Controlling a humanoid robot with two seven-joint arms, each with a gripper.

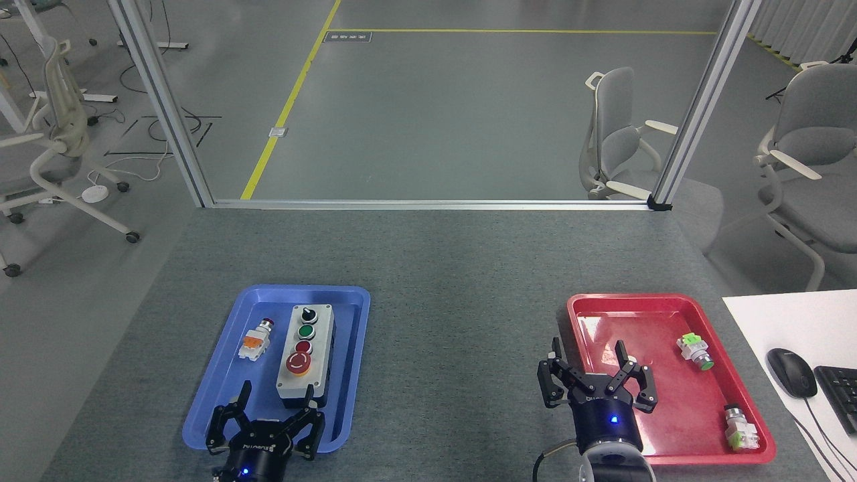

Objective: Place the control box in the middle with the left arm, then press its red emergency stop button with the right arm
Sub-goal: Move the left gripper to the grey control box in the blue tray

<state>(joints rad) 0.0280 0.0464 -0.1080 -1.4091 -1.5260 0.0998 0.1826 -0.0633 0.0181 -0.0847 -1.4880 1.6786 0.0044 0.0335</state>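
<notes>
The control box (306, 355) lies lengthwise in the blue tray (348, 348), light grey with a black base. Its buttons run in a row, the red emergency stop button (298, 363) being nearest to me. My left gripper (276, 393) stands open just in front of the box's near end, over the tray's near part, and is holding nothing. At the red tray's (636, 302) left rim my right gripper (588, 351) is open and empty. The middle (462, 348), bare grey felt tabletop, lies between the two trays.
A small loose push-button (255, 338) with an orange-white body lies left of the box in the blue tray. One green-tipped and one black-tipped push-button (694, 352) (739, 429) lie in the red tray. A white desk with a mouse (791, 372) and keyboard (840, 395) stands at right.
</notes>
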